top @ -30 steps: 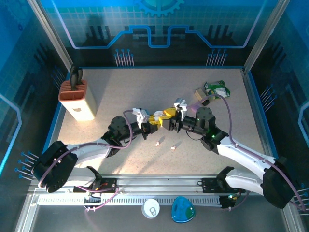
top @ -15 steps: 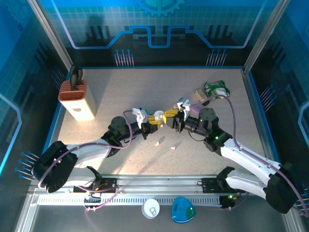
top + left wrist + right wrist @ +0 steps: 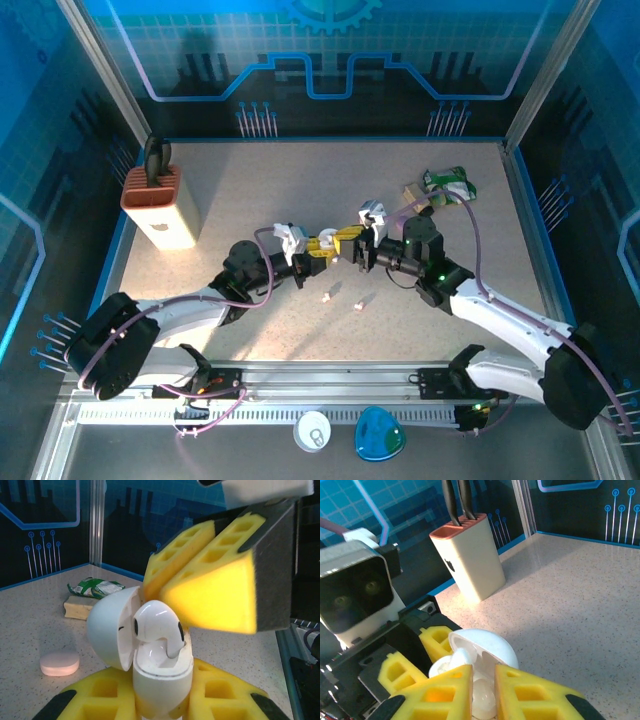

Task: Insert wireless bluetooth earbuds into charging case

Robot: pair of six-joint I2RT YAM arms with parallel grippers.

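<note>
Charging case (image 3: 161,680): white plastic, smooth and glossy; highlights are carried on the open lid.
Earbud (image 3: 159,625), centre of frame: the same glossy white plastic is shown.
Pads (image 3: 215,590) of the right gripper (image 3: 483,680) and pads (image 3: 95,697) of the left gripper (image 3: 160,707): yellow foam, matt, pocketed with square holes, edged in dark grey matt material.
Table (image 3: 580,590): speckled, stone-like, faintly sheened.
Knife block (image 3: 470,565), upper centre: matt cream body, terracotta top.
Wrapper (image 3: 95,587), left: crinkled glossy green film.

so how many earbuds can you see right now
3. Two small pale plastic earbuds lie loose on the speckled table, side by side. A white earbud sits in the open white case that the left gripper holds. Others may be hidden.
</note>
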